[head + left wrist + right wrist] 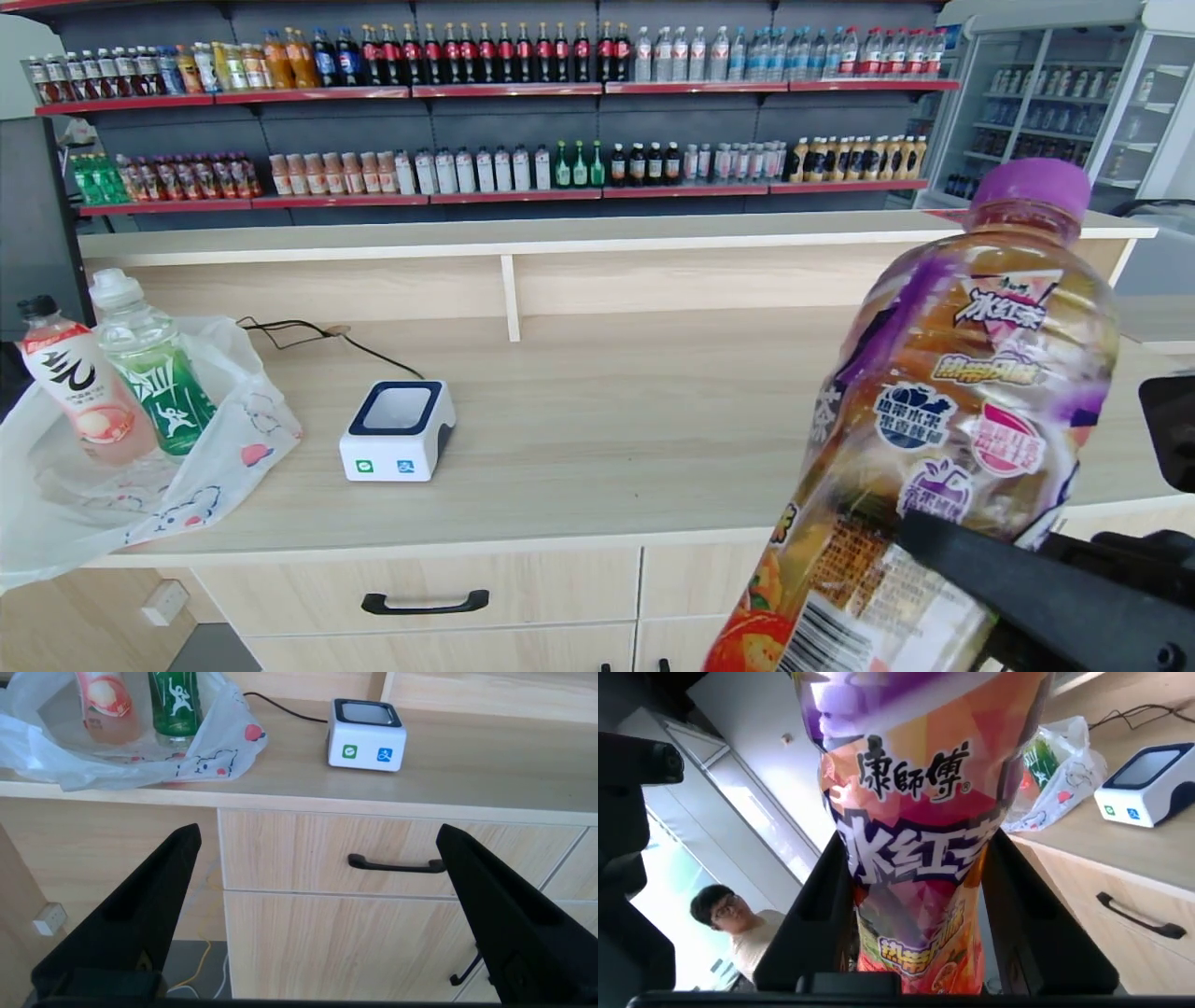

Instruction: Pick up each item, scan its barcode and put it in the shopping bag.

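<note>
Purple-capped bottle (971,401) tilted, cap (1032,187) uppermost

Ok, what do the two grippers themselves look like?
Both are matte black. The left gripper has two flat, wedge-shaped fingers tapering to narrow tips. The right gripper has the same broad black fingers. No markings show on them.

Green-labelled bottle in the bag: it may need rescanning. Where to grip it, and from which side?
Probably the clear upper body under the white cap, coming from the robot's right: the green-labelled bottle stands upright, the shopping bag wraps its base, and the pink-labelled bottle crowds its left.
</note>
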`<state>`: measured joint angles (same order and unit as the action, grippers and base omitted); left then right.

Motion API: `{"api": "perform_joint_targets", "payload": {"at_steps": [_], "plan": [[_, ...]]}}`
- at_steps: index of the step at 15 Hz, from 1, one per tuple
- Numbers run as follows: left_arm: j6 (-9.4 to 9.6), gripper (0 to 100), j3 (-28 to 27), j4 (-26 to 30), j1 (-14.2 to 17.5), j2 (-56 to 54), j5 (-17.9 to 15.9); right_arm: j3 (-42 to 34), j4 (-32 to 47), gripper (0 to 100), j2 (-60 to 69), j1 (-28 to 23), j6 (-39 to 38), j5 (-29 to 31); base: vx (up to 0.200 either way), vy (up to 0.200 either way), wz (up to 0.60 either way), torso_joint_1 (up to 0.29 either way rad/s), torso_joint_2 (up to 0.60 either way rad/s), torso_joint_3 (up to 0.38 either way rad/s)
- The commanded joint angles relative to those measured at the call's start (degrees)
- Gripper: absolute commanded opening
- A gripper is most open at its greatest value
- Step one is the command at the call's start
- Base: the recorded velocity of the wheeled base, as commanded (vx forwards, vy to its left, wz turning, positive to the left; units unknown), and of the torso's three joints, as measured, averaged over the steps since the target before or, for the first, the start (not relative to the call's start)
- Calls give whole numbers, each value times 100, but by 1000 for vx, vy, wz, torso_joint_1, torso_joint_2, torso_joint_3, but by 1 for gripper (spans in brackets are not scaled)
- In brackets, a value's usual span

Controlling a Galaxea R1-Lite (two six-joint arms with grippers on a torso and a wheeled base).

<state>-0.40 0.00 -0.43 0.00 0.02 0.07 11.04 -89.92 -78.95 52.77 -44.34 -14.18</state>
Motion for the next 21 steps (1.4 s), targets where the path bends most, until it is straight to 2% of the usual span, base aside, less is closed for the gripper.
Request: {"api": "perform_joint_targets", "payload": {"at_steps": [1,2,5,8,10,11,16,21], "plan": [[5,100,0,-1,0,-2,1,73,-8,0,-358,-39,769,20,0,0,0,0,0,0],[5,100,0,-1,0,-2,1,64,-8,0,-587,-136,1340,38,0,0,0,0,0,0],[23,100,0,-1,0,-2,1,240,-8,0,-1061,-637,2254,73,0,0,0,0,0,0],[23,100,0,-1,0,-2,1,627,-8,0,-1747,-1981,3889,258,0,0,0,0,0,0],[14,100,0,-1,0,-2,1,820,-8,0,-1765,-2755,4829,442,0,0,0,0,0,0],[14,100,0,-1,0,-2,1,812,-8,0,-1694,-2843,5075,469,0,0,0,0,0,0],[14,100,0,-1,0,-2,1,381,-8,0,-1659,-2869,5049,679,0,0,0,0,0,0],[5,100,0,-1,0,-2,1,495,-8,0,-1800,-2922,5049,671,0,200,0,2,0,2]]}}
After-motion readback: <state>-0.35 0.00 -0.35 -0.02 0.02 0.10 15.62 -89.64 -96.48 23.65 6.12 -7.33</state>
